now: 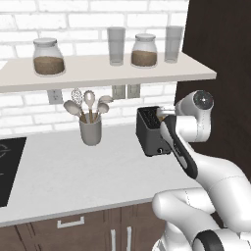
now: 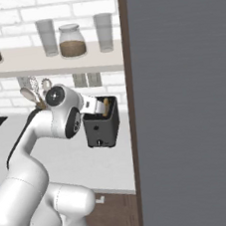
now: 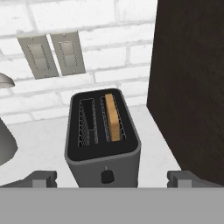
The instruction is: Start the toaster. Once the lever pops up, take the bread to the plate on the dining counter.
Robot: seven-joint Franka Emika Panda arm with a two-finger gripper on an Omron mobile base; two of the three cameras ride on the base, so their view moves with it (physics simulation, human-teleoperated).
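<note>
The dark grey toaster (image 1: 151, 132) (image 2: 101, 126) (image 3: 103, 144) stands on the white worktop against the brick wall, beside a dark tall panel. The bread (image 3: 113, 117) (image 2: 106, 107) stands on edge in its right slot, seen from the hand; the left slot is empty. A small round knob (image 3: 107, 176) sits on the front face. My gripper (image 3: 112, 178) (image 1: 164, 114) (image 2: 99, 105) hovers just above the toaster's front edge. It is open wide, one fingertip (image 3: 43, 178) to each side, with nothing held. The plate and the dining counter are out of view.
A grey utensil cup (image 1: 90, 130) stands left of the toaster. Above runs a shelf (image 1: 98, 73) with jars and glasses. The dark panel (image 3: 192, 87) (image 1: 220, 44) closes in the right side. Wall outlets (image 3: 50, 54) sit behind, and a black cooktop (image 1: 7, 166) lies far left.
</note>
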